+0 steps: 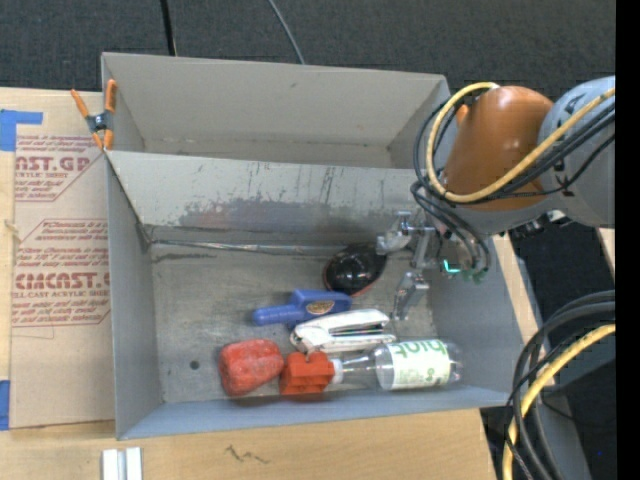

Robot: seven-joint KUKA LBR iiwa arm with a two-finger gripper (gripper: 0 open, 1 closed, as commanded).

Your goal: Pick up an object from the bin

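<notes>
Pincer (402, 266) spread wide just beside a glossy black rounded object (352, 269)

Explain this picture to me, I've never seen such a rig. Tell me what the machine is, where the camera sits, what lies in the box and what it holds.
One camera looks down on a grey metal bin, slightly from the side. The robot arm reaches in from the right; its two-fingered hand hangs open over the bin's right part and holds nothing. Just left of it lies a black rounded object. Nearer the front wall lie a blue clip, a white stapler-like tool, a clear bottle with a green-lettered label, a red lump and a red-orange block.
</notes>
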